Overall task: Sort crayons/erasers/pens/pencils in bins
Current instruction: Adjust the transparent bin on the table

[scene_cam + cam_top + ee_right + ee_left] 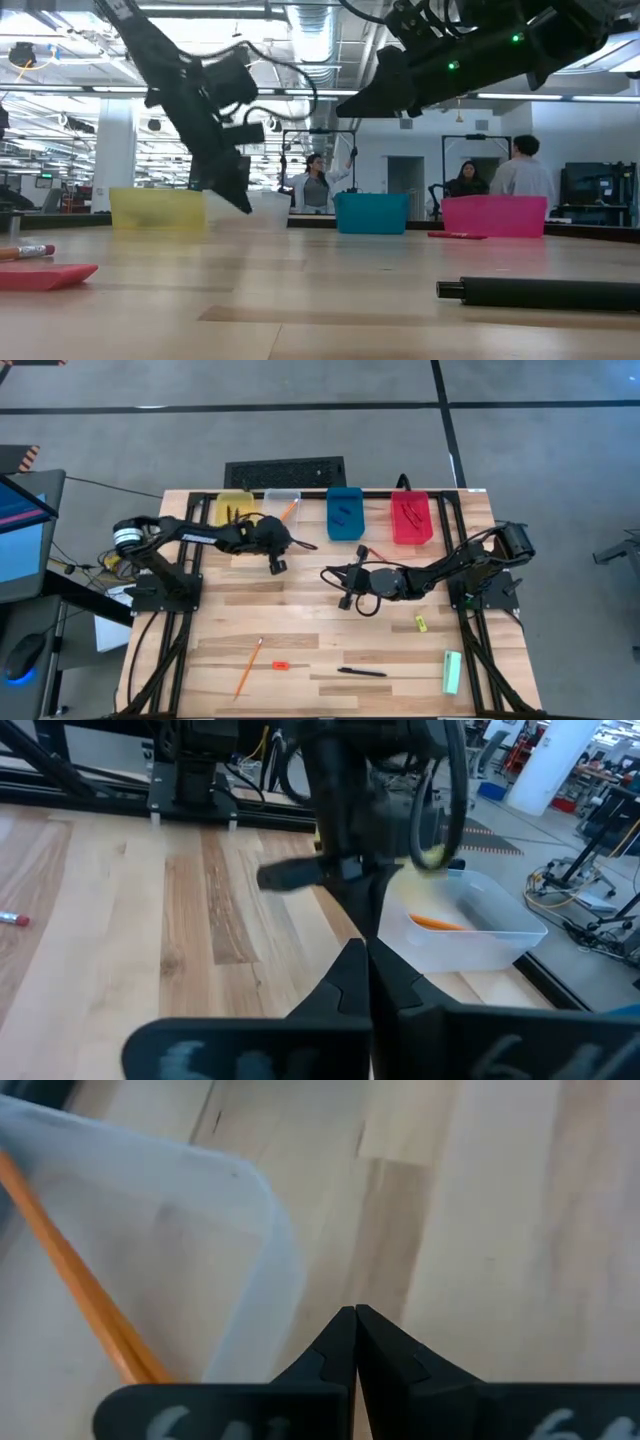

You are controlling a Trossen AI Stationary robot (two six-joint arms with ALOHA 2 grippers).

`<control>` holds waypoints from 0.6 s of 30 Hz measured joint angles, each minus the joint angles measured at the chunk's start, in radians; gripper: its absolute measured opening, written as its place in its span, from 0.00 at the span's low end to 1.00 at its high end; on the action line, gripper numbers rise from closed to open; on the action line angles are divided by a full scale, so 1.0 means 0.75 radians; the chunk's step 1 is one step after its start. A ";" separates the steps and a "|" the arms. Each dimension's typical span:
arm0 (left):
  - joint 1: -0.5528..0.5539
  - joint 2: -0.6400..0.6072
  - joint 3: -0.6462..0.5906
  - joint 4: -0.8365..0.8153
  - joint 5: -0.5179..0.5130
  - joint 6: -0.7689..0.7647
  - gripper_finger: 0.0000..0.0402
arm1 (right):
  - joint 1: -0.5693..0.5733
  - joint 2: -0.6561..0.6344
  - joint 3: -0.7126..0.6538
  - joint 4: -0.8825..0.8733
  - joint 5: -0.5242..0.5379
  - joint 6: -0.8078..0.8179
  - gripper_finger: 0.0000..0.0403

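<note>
The 4 bins (343, 512) at the desk's (300, 640) far edge hold some items, but 1 pencil (247, 666), eraser (281, 664) and pen (361, 672) lie well nearer, both the left hand (276, 563) and right hand (343, 601) closed and empty.

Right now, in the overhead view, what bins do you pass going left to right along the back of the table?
yellow bin → clear bin, holding an orange pencil → blue bin → red bin.
</note>
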 joint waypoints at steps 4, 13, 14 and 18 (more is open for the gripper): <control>0.002 0.061 0.000 0.076 -0.037 0.001 0.00 | 0.000 0.000 0.000 -0.001 0.000 -0.001 0.01; 0.053 0.070 0.000 0.162 -0.064 -0.002 0.00 | 0.000 0.001 0.000 -0.002 0.000 -0.007 0.01; 0.060 0.070 0.000 0.165 -0.063 -0.002 0.00 | 0.000 0.001 0.000 -0.002 0.001 -0.007 0.01; 0.081 0.070 0.000 0.196 -0.045 -0.003 0.00 | -0.001 0.001 0.000 -0.002 0.001 -0.011 0.01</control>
